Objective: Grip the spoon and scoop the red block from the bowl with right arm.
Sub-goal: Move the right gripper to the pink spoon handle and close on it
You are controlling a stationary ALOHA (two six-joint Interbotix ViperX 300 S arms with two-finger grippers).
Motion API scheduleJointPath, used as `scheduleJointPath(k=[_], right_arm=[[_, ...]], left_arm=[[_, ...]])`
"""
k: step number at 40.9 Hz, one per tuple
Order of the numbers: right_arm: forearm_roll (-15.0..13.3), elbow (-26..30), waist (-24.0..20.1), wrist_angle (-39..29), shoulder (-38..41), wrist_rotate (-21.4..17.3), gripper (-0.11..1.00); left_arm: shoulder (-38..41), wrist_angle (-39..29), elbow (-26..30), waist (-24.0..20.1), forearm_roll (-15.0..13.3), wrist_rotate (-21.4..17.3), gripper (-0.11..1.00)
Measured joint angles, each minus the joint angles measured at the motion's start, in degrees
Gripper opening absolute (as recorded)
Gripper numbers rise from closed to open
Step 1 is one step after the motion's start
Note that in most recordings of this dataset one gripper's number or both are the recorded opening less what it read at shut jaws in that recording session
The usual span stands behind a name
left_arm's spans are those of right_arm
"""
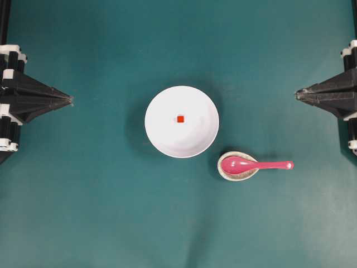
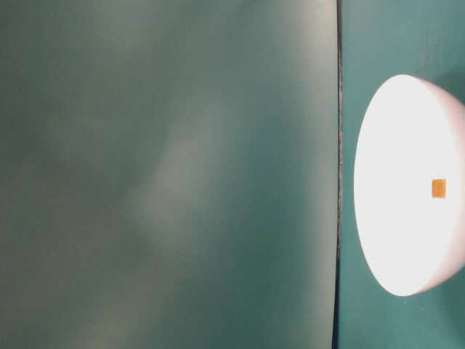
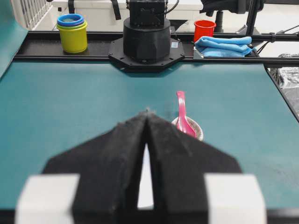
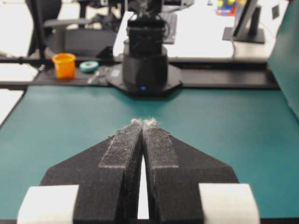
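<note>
A white bowl (image 1: 182, 121) sits mid-table with the tiny red block (image 1: 180, 118) at its centre; both also show in the table-level view, bowl (image 2: 392, 218) and block (image 2: 438, 188). The pink spoon (image 1: 254, 164) lies to the bowl's lower right, scoop resting in a small speckled dish (image 1: 237, 166), handle pointing right. In the left wrist view the spoon (image 3: 182, 115) shows just beyond the fingers. My right gripper (image 1: 298, 95) is at the right edge, shut and empty, tips touching (image 4: 144, 122). My left gripper (image 1: 70, 100) is at the left edge, shut and empty (image 3: 147, 112).
The far arm's base (image 3: 147, 39) stands on the table's far side in the left wrist view, with stacked cups (image 3: 72, 32), a red cup (image 3: 204, 29) and a blue cloth (image 3: 223, 45) behind it. An orange cup (image 4: 64, 65) sits beyond the table in the right wrist view.
</note>
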State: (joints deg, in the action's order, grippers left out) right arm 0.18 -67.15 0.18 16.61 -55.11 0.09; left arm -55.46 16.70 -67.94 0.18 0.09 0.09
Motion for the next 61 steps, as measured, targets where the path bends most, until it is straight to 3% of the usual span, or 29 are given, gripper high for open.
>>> scheduleJointPath(k=[9, 22, 24, 30, 32, 36, 44, 51, 57, 61], right_arm=[[0.00, 0.00, 0.00, -2.81, 0.35, -0.44, 0.00], [0.00, 0.00, -1.32, -1.67, 0.88, -2.72, 0.01], [0.00, 0.00, -1.85, -1.58, 1.49, -3.25, 0.08], [0.62, -1.32, -2.64, 0.26, 5.01, -4.75, 0.47], [0.97, -2.11, -2.81, 2.29, 6.86, -5.10, 0.50], [2.29, -4.48, -4.13, 9.14, 11.51, -5.63, 0.46], [9.76, -9.76, -11.43, 27.16, 24.26, -5.98, 0.46], [19.07, -13.18, -20.48, 39.64, 35.68, -6.06, 0.46], [27.25, -13.89, -27.69, 45.97, 44.56, -5.98, 0.46], [30.32, -13.89, -30.41, 47.11, 48.69, -5.98, 0.46]], left_arm=[[-0.09, -3.60, 2.02, 0.00, 0.53, 0.26, 0.00], [-0.09, -3.96, 2.02, 0.00, 0.53, 0.26, 0.00], [-0.09, -3.96, 2.02, 0.00, 0.53, 0.26, 0.00], [-0.09, -3.96, 2.02, 0.00, 0.53, 0.26, 0.00], [-0.09, -3.87, 2.02, 0.00, 0.53, 0.35, 0.00], [-0.09, -3.96, 2.11, 0.00, 0.62, 0.44, 0.00], [-0.35, -3.96, 2.11, 0.00, 0.53, 1.67, 0.00], [-0.44, -3.96, 2.02, 0.00, 0.53, 2.29, 0.00], [-0.44, -3.96, 2.02, 0.00, 0.62, 2.29, 0.00], [-0.44, -3.96, 2.11, 0.00, 0.53, 2.29, 0.00]])
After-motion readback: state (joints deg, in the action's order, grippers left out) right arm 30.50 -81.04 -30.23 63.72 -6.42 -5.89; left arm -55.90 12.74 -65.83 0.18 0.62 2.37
